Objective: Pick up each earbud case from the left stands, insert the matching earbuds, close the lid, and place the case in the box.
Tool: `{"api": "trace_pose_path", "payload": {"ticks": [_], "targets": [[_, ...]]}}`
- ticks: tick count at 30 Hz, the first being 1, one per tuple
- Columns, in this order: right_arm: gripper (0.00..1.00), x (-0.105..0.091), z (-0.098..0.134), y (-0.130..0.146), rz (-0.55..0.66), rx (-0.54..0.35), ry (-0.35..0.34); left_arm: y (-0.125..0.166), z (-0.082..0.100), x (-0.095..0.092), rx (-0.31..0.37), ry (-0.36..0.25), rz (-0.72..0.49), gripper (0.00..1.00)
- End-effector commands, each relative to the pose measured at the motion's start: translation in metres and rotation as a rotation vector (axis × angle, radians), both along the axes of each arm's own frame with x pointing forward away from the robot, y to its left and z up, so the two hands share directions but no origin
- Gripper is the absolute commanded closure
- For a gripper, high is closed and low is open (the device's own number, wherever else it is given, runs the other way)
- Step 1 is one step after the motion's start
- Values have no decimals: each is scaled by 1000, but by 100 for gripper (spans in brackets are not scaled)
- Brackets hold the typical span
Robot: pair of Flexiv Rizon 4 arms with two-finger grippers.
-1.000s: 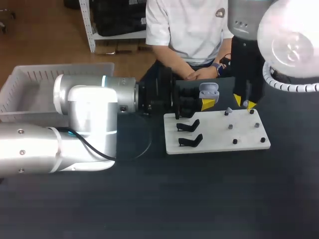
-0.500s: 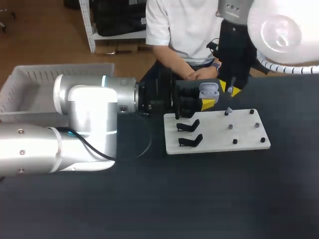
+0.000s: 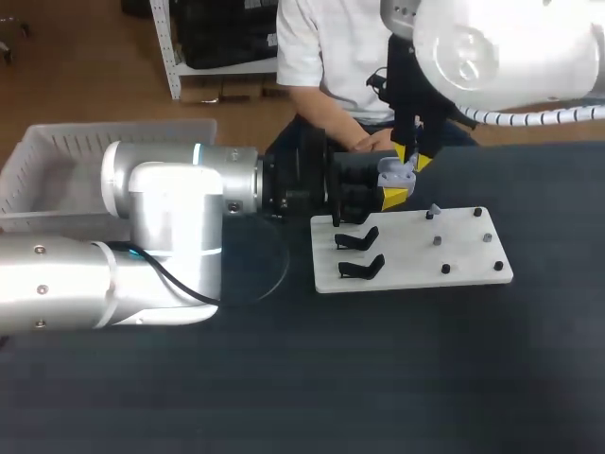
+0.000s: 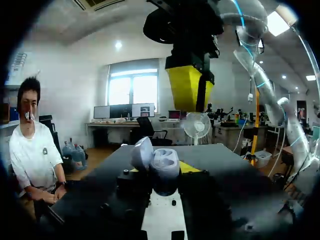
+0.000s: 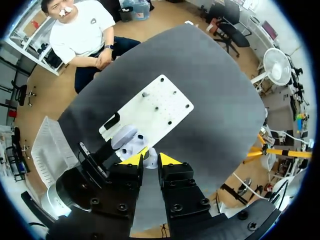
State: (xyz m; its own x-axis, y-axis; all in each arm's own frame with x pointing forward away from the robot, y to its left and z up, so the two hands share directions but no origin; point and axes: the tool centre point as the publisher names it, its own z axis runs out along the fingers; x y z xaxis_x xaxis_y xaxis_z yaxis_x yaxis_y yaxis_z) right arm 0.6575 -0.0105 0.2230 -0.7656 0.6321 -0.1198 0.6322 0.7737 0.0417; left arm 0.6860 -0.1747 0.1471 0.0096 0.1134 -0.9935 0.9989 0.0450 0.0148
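Left gripper (image 3: pixel 388 196) clamps the open earbud case (image 3: pixel 397 173); right gripper's (image 5: pixel 150 161) tightly pinched earbud (image 5: pixel 149 157) just above it may miss its socket if misaligned.

Glossy grey plastic earbud case (image 4: pixel 159 162), matt white board (image 3: pixel 416 267) — dark matt table (image 3: pixel 378 378)

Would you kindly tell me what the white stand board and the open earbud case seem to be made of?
The flat white rectangular board looks like matt plastic or painted sheet: even, dull, no grain. The open pale grey earbud case looks like smooth moulded plastic, with rounded edges and a soft sheen.
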Motion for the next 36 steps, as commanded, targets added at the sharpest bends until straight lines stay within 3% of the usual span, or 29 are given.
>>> {"api": "trace_pose_path", "payload": {"ticks": [1,10,36], "targets": [[100,4,-3,6,15,-18,-3,0,-2,-1,-8,-6,5,100],[100,6,-9,7,27,-23,-25,0,-2,-1,-8,-6,5,100],[100,18,-22,5,45,-24,-1,0,-2,-1,-8,-6,5,100]]}}
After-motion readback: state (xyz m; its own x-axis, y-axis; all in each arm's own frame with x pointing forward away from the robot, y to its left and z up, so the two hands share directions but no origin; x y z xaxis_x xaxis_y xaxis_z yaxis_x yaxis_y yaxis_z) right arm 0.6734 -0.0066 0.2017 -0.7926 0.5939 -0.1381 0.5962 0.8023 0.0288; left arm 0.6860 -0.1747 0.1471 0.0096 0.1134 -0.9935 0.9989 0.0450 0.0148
